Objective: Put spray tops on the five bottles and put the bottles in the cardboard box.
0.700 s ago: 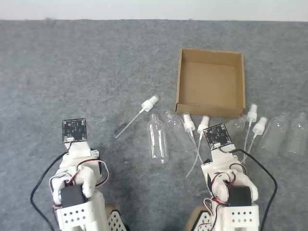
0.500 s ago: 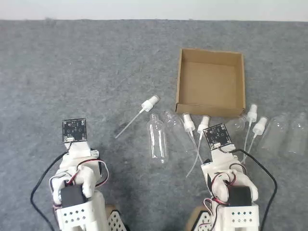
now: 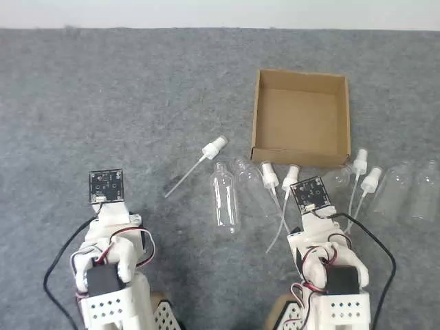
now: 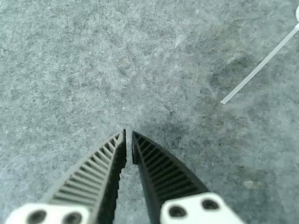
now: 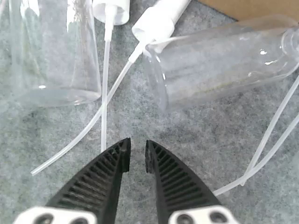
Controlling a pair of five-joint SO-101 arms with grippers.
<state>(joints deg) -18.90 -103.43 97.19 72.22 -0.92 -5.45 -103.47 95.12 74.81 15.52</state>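
Several clear bottles lie uncapped on the grey mat: one (image 3: 225, 198) in the middle, a second (image 3: 246, 173) beside it, and others (image 3: 393, 190) at the right. Loose spray tops lie among them, one (image 3: 214, 146) apart to the left and a pair (image 3: 269, 176) below the cardboard box (image 3: 256, 113), which holds nothing. My left gripper (image 4: 129, 136) is shut and holds nothing, low over bare mat, with a spray tube (image 4: 261, 63) farther off. My right gripper (image 5: 137, 145) is shut with nothing in it, just short of a lying bottle (image 5: 219, 60) and two spray tops (image 5: 159, 18).
Both arms sit at the near edge, the left arm (image 3: 110, 234) and the right arm (image 3: 323, 254). Thin dip tubes (image 5: 103, 93) cross the mat in front of the right gripper. Another bottle (image 5: 51, 51) lies beside them. Open mat stretches across the left half.
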